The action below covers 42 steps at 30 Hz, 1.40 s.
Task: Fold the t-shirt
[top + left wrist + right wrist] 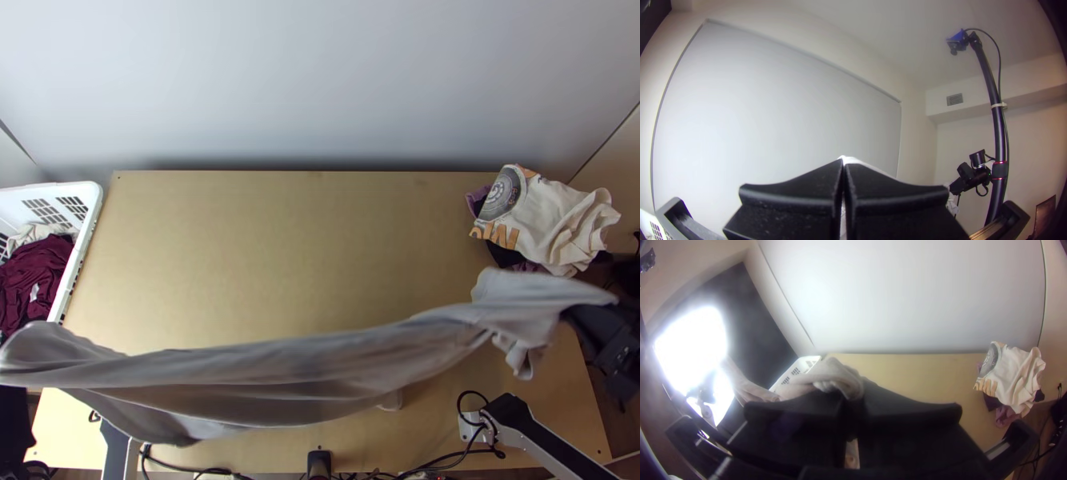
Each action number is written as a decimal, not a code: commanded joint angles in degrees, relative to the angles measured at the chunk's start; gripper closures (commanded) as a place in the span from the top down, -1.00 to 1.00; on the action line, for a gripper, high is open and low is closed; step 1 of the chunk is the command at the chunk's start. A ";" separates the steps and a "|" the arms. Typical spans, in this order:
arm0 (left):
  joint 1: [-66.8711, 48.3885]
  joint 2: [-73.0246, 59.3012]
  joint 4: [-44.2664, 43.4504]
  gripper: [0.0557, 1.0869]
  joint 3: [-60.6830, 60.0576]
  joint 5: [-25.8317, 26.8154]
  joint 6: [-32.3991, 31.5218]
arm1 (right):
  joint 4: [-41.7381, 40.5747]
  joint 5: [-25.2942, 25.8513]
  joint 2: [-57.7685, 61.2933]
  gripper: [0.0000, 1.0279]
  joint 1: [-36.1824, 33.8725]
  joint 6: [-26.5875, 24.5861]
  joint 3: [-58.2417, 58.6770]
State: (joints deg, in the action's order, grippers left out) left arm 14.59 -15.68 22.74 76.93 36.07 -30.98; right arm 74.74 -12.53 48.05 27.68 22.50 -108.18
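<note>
Top view, clock from table centre. 1 table [264,264], smooth light wood. 1 t-shirt [320,368], thin grey cloth, blurred, stretched in sagging band; ends at both grippers' tips. 1 basket [86,210], slotted white plastic, ten o'clock; maroon and pale clothes inside. 1 pile [552,216], crumpled, printed cream cloth uppermost, two o'clock. 2 grippers: left gripper [12,420], eight o'clock, and right gripper [572,314], three o'clock, both pinched closed on t-shirt.

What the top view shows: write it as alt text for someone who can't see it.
A grey t-shirt stretched above a light wooden table, from the view's left edge to the right arm's tool. A white basket of clothes stands at left; a clothes pile lies at right.
</note>
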 commanded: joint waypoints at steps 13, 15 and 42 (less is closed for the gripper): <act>14.24 -1.28 -11.14 -0.93 -20.24 0.14 -4.35 | -25.08 5.42 1.52 -0.95 -5.62 -6.42 23.98; 17.14 -2.42 -14.83 -0.93 -23.75 0.31 -5.76 | -31.94 5.33 5.03 -0.95 -7.73 -7.12 26.00; -5.10 -54.01 -43.13 -0.93 -26.65 -19.90 4.79 | -69.47 5.33 56.80 -0.95 -13.44 -7.21 16.51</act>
State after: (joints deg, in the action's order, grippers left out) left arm 14.72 -55.24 -16.12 46.24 20.75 -31.03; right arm 8.75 -7.09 94.65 16.73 14.37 -84.90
